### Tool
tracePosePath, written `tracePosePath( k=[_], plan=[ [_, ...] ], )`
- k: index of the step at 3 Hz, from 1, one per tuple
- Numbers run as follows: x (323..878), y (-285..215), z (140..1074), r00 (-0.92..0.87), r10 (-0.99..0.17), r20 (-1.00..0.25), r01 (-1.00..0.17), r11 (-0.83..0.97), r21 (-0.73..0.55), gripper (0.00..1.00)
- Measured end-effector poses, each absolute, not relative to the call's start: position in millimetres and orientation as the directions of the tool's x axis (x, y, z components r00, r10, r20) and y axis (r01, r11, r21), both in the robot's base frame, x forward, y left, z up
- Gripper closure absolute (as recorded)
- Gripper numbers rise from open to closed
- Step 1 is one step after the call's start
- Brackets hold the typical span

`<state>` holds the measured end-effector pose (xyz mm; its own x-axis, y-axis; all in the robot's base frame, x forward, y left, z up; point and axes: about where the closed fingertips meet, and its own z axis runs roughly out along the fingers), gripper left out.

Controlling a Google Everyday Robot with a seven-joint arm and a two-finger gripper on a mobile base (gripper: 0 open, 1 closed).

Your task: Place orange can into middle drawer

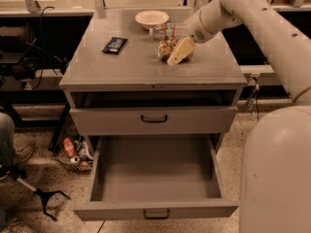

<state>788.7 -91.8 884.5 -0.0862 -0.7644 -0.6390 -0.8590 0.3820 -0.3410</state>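
The orange can (164,49), a small glossy orange-brown packet with silvery glints, lies on the grey cabinet top (131,64), right of centre. My gripper (180,51) reaches in from the upper right and sits low against the can's right side, touching or nearly touching it. The lowest drawer (155,178) is pulled fully out and is empty. The drawer above it (154,119) is shut. A dark open slot (150,99) lies just under the cabinet top.
A clear plastic bottle (168,31) lies just behind the can, and a pale bowl (151,18) stands at the back. A flat black bar (114,44) lies to the left. My arm's bulk (277,174) fills the lower right. Clutter (73,152) sits on the floor at left.
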Motion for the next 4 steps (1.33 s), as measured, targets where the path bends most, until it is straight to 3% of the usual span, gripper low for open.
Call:
tracePosePath(
  k=[1,2,4],
  plan=[
    [792.2,-75.5,877.3,-0.075,-0.754,-0.653,-0.878,0.361,-0.315,0.0],
    [793.4,-65.5,870.3,-0.078,-0.716,-0.693,-0.893,0.359,-0.271,0.18],
    [785.8,-56.9,862.9,-0.076,-0.61,-0.789,-0.904,0.377,-0.204,0.65]
  ],
)
